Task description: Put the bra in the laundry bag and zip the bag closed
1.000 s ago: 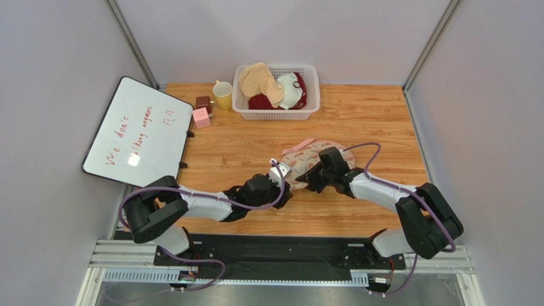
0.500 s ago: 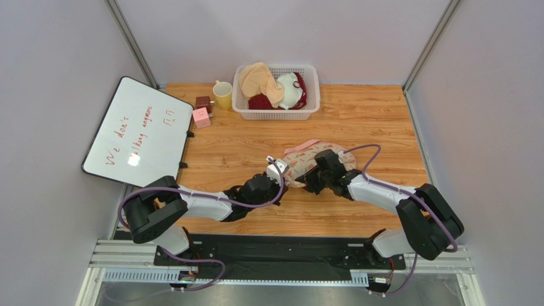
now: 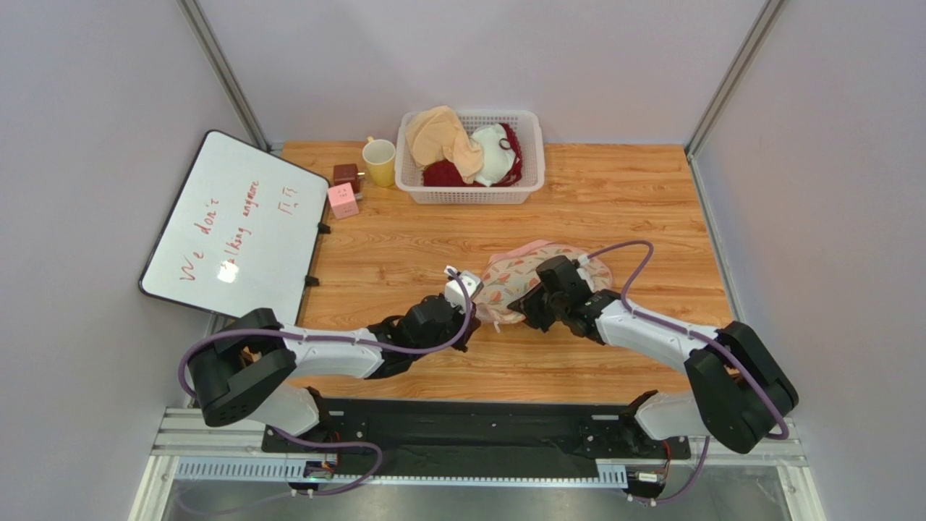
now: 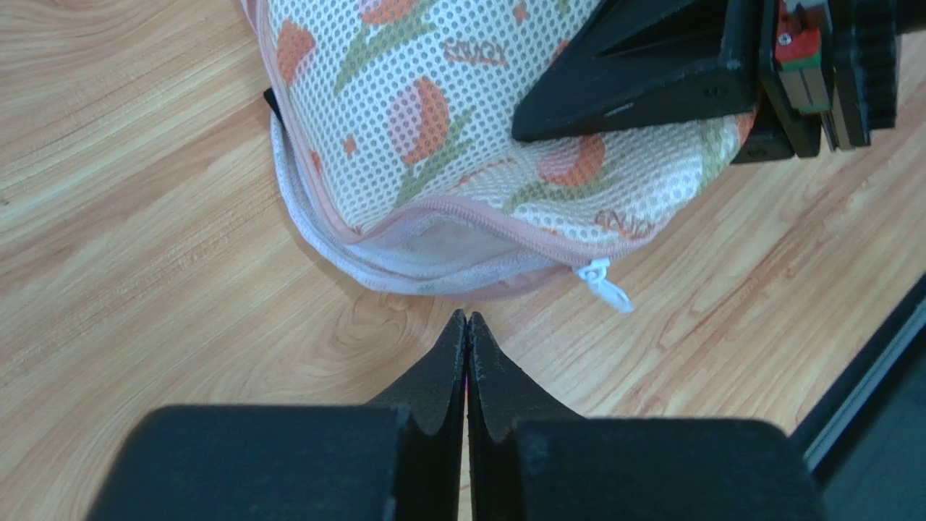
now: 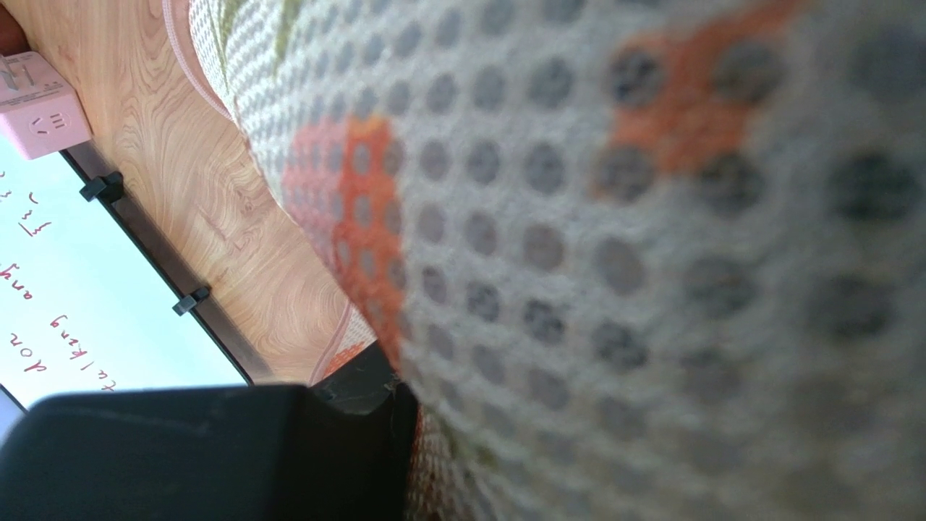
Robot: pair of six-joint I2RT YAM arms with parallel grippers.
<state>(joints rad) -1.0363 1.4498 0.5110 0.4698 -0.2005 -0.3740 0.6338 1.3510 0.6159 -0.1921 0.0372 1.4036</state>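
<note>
Plain pale walls close in a wood-grain surface (image 3: pixel 609 195), with a white basket (image 3: pixel 418 190) of other garments at its far edge and a whiteboard (image 3: pixel 234 223) overhanging its left edge. The laundry bag (image 3: pixel 511 277) lies near the middle; the bra is not visible, presumably inside. The left gripper (image 4: pixel 467 326) is pressed together on nothing, the white zipper pull (image 4: pixel 601 284) just beyond its tips, so dragging now would leave the gap unzipped. The right gripper (image 3: pixel 529 309) pinches the bag's fabric; if it slips, the bag may slide rather than zip
</note>
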